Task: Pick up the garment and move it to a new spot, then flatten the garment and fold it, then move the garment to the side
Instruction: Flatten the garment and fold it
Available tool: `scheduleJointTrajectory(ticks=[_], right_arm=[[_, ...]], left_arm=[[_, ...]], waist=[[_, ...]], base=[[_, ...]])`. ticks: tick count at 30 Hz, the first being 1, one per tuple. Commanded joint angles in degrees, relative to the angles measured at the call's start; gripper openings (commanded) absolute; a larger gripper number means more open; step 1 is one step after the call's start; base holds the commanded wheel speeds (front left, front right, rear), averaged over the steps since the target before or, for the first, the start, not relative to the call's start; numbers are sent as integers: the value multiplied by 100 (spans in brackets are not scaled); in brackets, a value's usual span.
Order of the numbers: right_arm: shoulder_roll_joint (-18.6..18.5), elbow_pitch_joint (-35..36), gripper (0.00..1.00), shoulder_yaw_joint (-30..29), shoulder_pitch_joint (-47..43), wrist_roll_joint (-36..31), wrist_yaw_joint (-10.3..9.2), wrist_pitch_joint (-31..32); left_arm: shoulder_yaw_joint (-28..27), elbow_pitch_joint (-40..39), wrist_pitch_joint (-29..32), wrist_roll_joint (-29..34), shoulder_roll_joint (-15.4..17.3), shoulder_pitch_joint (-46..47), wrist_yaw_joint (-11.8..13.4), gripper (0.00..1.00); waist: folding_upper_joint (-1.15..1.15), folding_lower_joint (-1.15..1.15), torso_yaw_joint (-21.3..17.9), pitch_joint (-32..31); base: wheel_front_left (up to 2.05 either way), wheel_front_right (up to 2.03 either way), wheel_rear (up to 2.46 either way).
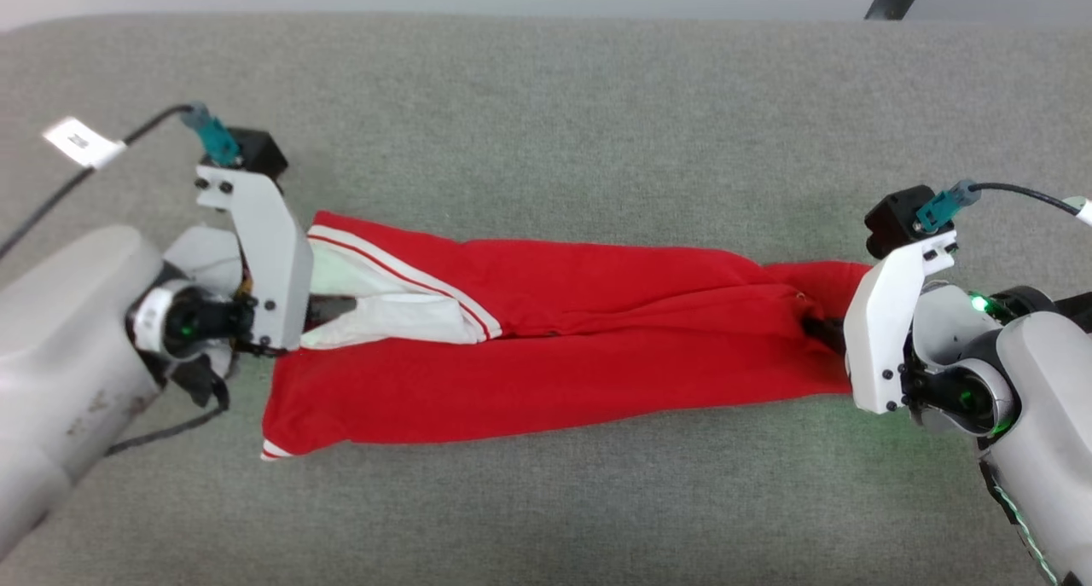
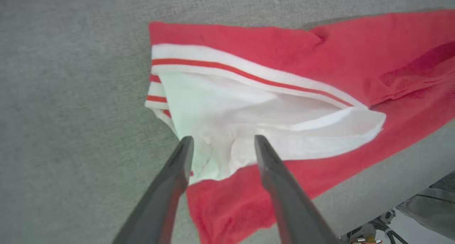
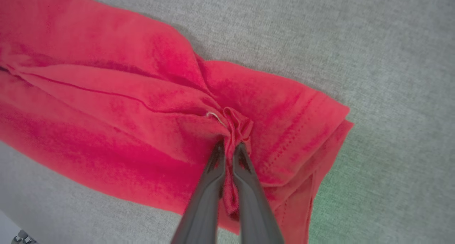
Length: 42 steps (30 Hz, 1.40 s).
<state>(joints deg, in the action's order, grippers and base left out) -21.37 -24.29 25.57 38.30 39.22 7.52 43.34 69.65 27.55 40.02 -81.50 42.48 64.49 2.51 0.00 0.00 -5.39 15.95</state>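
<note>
From the head, the garment lies stretched along the bench, likely for flattening. Left wrist: my left pincer gapes over the white sleeve, empty. Right wrist: my right pincer clenches bunched red cloth, anchoring that end

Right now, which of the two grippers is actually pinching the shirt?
The right gripper: its fingers are closed on a bunched fold at the all-red end of the garment. The left gripper has its fingers standing apart at the white sleeve, clamping nothing.
</note>
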Motion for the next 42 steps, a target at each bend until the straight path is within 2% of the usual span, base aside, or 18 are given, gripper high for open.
scheduleJointTrajectory(ticks=[1,8,11,12,13,14,19,24,28,33,36,42], right_arm=[[-3,-69,0,6,-86,19,-7,54],[1,-405,0,-126,-187,-5,-7,411],[93,-651,22,-215,-164,-120,-7,526],[142,-737,31,-245,-131,-176,-7,515],[173,-837,58,-263,-93,-260,-7,492],[198,-983,100,-316,-51,-352,-7,485],[460,-1663,100,-563,245,-682,-9,441],[548,-1728,100,-638,492,-766,-8,493],[411,-1324,100,-575,438,-651,-8,554],[46,-307,100,-467,111,-559,-7,382],[-220,593,100,-392,-211,-559,-6,-191],[-590,1757,100,-528,-1076,-1186,-6,-2335]], left_arm=[[-52,-84,-85,61,97,69,-5,100],[-109,-557,-482,314,371,41,146,100],[-111,-749,-598,339,422,-58,203,100],[-118,-790,-641,342,422,-77,215,100],[-129,-822,-686,341,420,-104,240,100],[-133,-843,-714,345,420,-135,267,100],[-121,-879,-813,366,372,-208,355,100],[-115,-883,-892,350,378,-309,367,100],[-91,-941,-1050,363,481,-518,362,100],[-110,-1159,-1457,424,660,-828,362,100],[-181,-1358,-1944,541,765,-995,351,100],[-396,-1746,-3222,801,955,-1476,534,100]], waist=[[0,0,66,-144],[0,0,215,-309],[0,0,276,-307],[0,0,292,-301],[0,0,307,-292],[0,0,314,-284],[0,0,351,-309],[0,0,356,-482],[0,0,315,-760],[0,0,238,-1114],[0,0,217,-1285],[0,0,163,-1512]], base=[[0,0,0],[0,0,0],[0,0,0],[0,0,0],[0,0,0],[0,0,0],[0,0,0],[0,0,0],[0,0,0],[0,0,0],[0,0,0],[0,0,0]])
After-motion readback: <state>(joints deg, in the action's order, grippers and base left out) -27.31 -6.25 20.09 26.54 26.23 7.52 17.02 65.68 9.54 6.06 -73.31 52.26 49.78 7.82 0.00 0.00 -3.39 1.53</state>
